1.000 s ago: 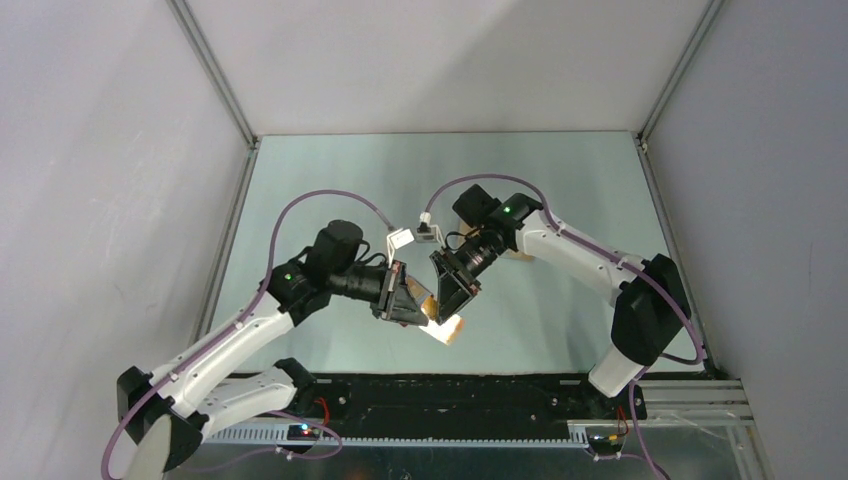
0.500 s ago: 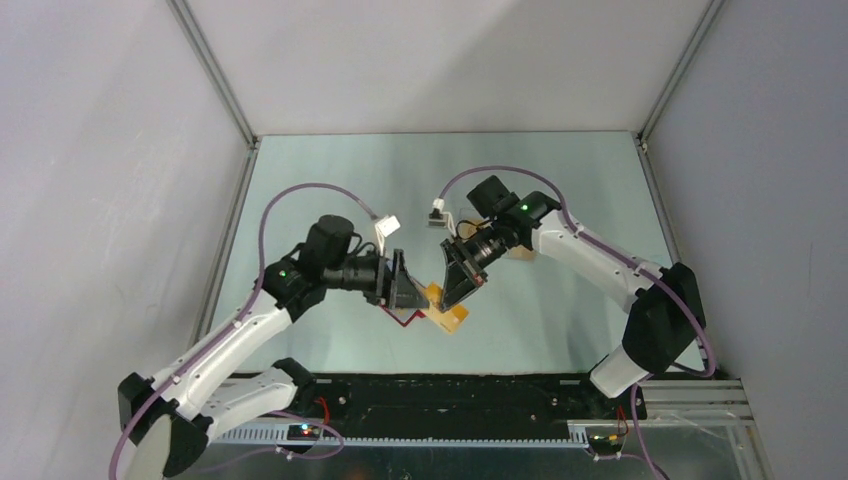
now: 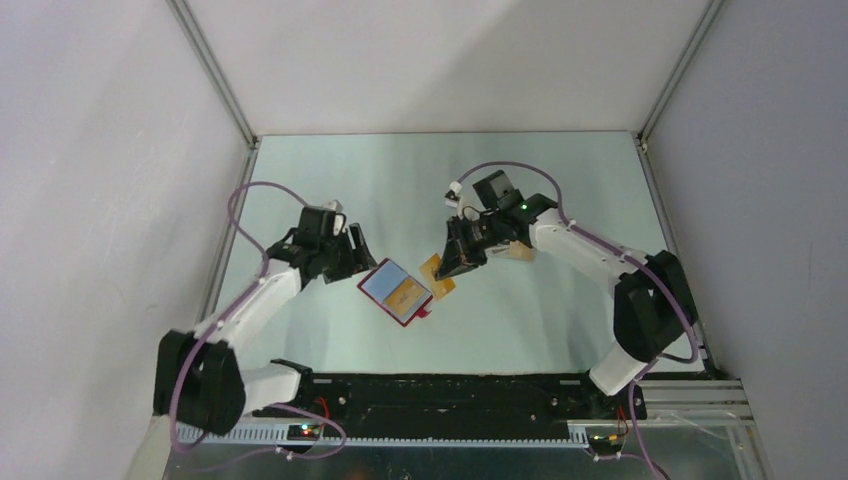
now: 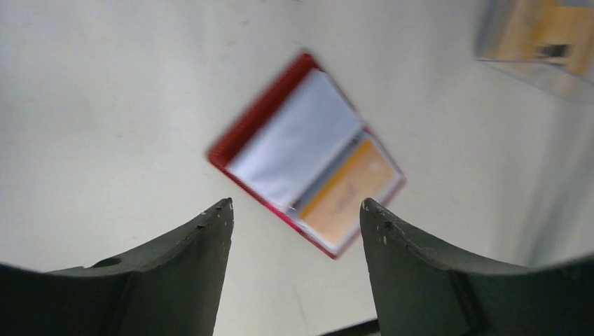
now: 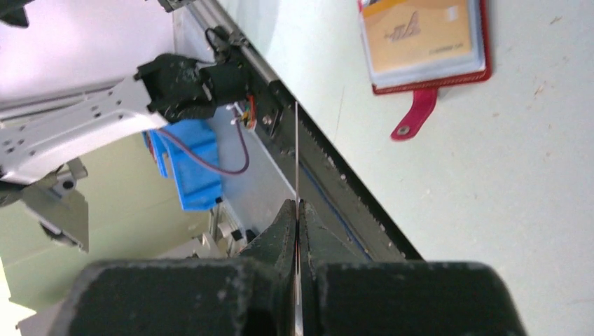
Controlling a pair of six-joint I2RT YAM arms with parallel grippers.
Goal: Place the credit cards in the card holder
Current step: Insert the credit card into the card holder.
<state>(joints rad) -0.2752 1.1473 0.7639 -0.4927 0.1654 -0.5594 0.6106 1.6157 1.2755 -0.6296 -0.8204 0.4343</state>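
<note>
Card holder [image 3: 390, 285] lies open and flat on the tabletop [image 3: 520, 330] between the two arms. It is just ahead of the left pincer [image 4: 295, 210], whose jaws stand wide and empty, and close beside the right pincer [image 5: 297, 204]. That one is pinched tight on one of the credit cards [image 5: 296, 154], gripped by one end and seen edge-on from its wrist. An orange card [image 4: 347, 199] already sits in the pocket on the half nearer the right pincer. The main risk, as I judge it, is that nothing pins the holder down. A card pushed at the pocket mouth could shove the light wallet across the smooth tabletop instead of sliding in. Held only at one end, the thin card could also pivot or bow in the jaws if its leading corner catches the pocket lip or the card already seated. The red tab [image 5: 413, 115], sticking out on the right pincer's side, may snag a low approach.
</note>
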